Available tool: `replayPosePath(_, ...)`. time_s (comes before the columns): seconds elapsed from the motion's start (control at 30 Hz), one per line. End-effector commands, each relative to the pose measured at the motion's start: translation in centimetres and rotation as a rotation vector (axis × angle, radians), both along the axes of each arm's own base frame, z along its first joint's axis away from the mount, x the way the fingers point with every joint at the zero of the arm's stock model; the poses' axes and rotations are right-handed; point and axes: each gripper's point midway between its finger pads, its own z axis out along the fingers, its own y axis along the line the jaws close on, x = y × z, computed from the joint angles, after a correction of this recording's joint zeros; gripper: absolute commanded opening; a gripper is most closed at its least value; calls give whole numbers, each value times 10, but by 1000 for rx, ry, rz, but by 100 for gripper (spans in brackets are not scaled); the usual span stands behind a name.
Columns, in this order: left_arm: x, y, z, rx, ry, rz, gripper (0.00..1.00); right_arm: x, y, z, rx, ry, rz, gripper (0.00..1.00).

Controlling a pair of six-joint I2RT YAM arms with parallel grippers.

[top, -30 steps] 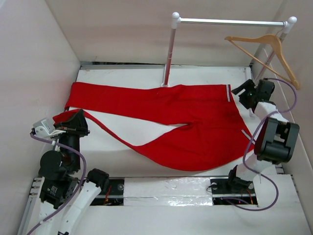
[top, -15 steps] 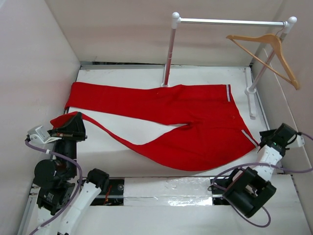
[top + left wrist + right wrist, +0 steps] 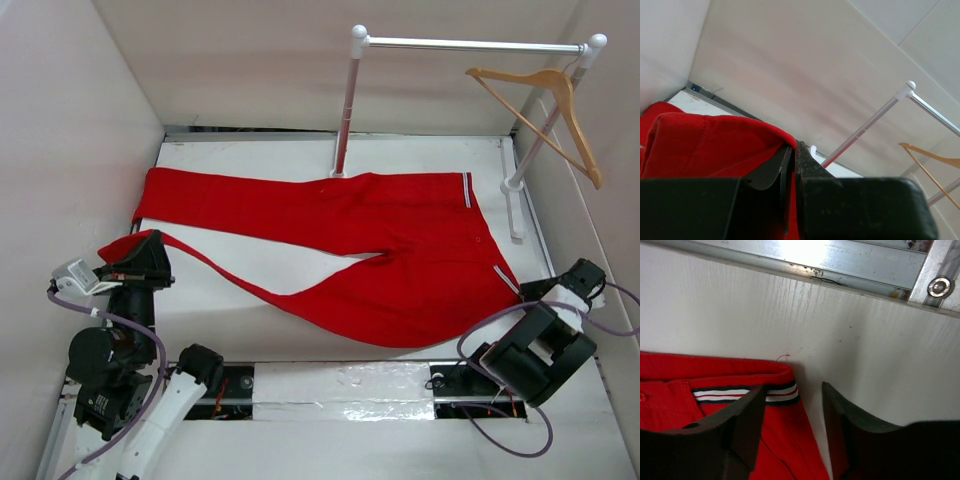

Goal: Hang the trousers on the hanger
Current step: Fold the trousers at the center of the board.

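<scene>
The trousers lie spread on the worktop, waist to the right and both legs running left. The far leg rests flat. The end of the near leg is raised off the surface in the left hand.

From the left wrist, that hand's 2 fingers are pressed together with a fold of red cloth pinched between them and bunched over the left one.

The right hand sits low at the near right corner of the waist. In its wrist view the hand is partly open with a clear gap between the fingers. The striped waistband corner lies in that gap. The left finger is over red cloth and the right finger is over bare worktop just beside the cloth edge. It grips nothing.

The hanger hangs tilted from the right end of the rail, well apart from the trousers and both hands.
</scene>
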Motion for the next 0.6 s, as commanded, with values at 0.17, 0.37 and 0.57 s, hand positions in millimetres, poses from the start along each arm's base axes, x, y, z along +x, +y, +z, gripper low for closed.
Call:
replayPosePath(0.17,-7,16,21,-35,-58,69,0,27,-19,18,-33,-82,33,1)
replayPosePath(0.37,-22,38,24,-107,-99,153,0,18,-42,97,-271,-159,-51,0)
replayPosePath(0.57,-26,54,22,-165,-65,220,0,-13,-33,129,-333,-112,-143,0)
